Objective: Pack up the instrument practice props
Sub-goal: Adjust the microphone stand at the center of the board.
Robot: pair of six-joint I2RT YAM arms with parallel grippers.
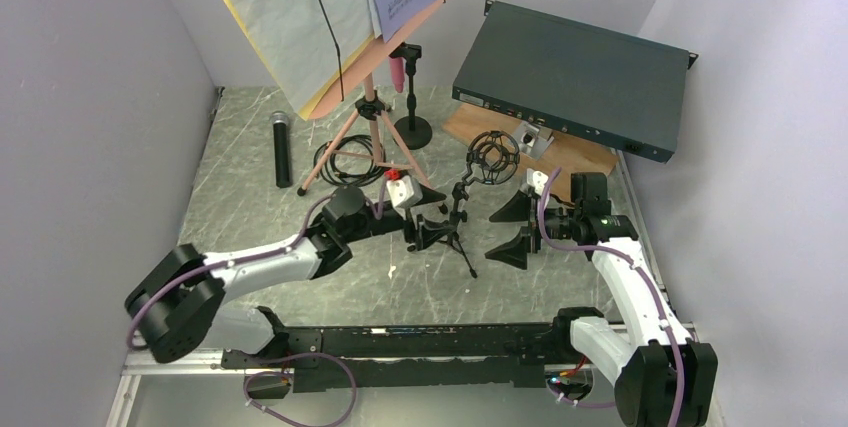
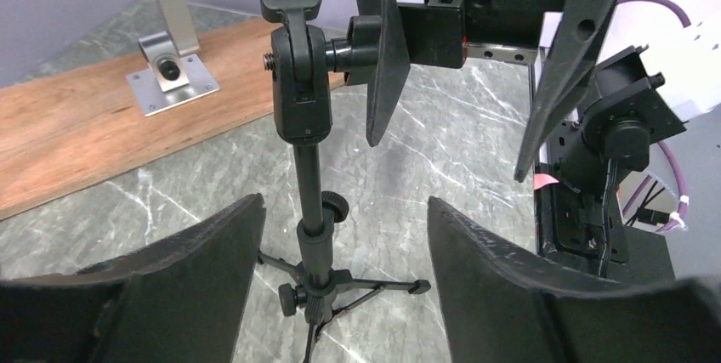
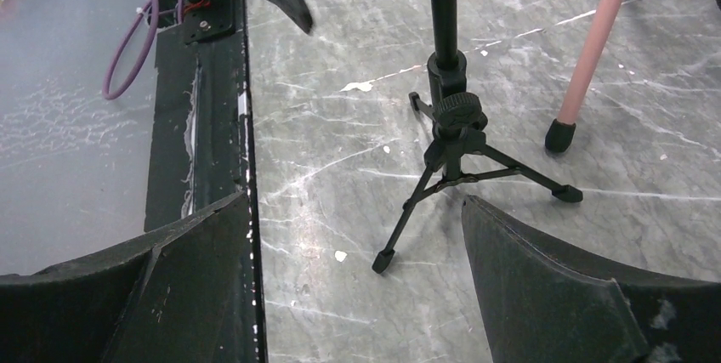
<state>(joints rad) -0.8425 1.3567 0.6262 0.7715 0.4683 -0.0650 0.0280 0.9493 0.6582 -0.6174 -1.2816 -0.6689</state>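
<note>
Since nothing in view has been folded, gathered or put into any container, the packing looks barely begun. The small black tripod mic holder (image 1: 458, 215) stands upright on the table (image 1: 260, 217) with its ring cradle on top, and the other props sit around it. The pink music stand (image 1: 385, 47) is just behind it to the left, on spread legs, with the white and yellow pages (image 1: 285, 17) on its desk. The pink microphone (image 1: 398, 72) is behind it, upright in a round-based holder (image 1: 411, 130), and the black microphone (image 1: 282, 147) lies flat well to its left, beyond a coiled cable (image 1: 348, 157). The left gripper (image 2: 344, 210) has its jaws spread on either side of the tripod holder's post, touching nothing as far as I can tell. The right gripper (image 3: 355, 203), just right of that holder, gapes wide and empty. By my reckoning every prop is yet to be packed.
</note>
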